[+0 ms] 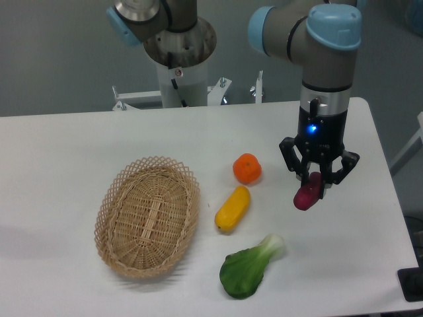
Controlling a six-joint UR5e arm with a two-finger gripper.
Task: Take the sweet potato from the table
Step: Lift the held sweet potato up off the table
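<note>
Nearest, at six o'clock: a leafy green bok choy with a pale stem (pixel 250 265). At nine o'clock: an oval woven wicker basket (pixel 147 215). Near centre: an oblong yellow vegetable (pixel 232 208), then a round orange fruit (pixel 246 168) just beyond.

At three o'clock: the slim magenta-purple sweet potato (pixel 307 194), hanging tip-down, seemingly clear of the large white table (pixel 66 152). Clamped at its upper end between the fingers of the black two-finger gripper (pixel 316 181).

Best done by lifting straight up, steadily, without loosening the clamp, since only the top is pinched. No readable brand, label or writing anywhere.
</note>
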